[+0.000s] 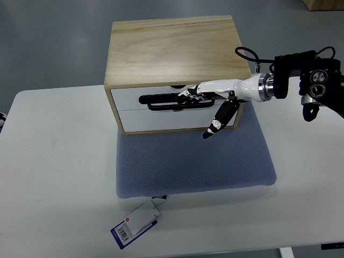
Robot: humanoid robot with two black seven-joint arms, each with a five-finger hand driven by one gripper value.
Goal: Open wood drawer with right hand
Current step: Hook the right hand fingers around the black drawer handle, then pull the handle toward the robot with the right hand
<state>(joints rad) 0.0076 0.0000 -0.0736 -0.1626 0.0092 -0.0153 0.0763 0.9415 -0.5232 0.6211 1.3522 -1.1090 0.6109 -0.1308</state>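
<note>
On the white table (54, 161), a blue mat (193, 161) lies under a wooden box (172, 48), probably to keep the box from sliding when someone tugs at it. The box sits at the mat's far edge with its white front facing the robot, split into two drawers; the top drawer (129, 99) looks closed or nearly so, its face about flush with the one below. The right arm reaches in from the right edge, and the right hand (207, 94) is laid flat across that top drawer's front. Its long fingers (161, 101) run sideways along the face, extended and close together, right at the small notch in the drawer's upper edge; whether they have hooked anything I cannot tell. The thumb (220, 121) hangs down apart, over the lower drawer. A tag (135, 223) trails from the mat's near edge. I'd judge the pull has yet to happen.
</note>
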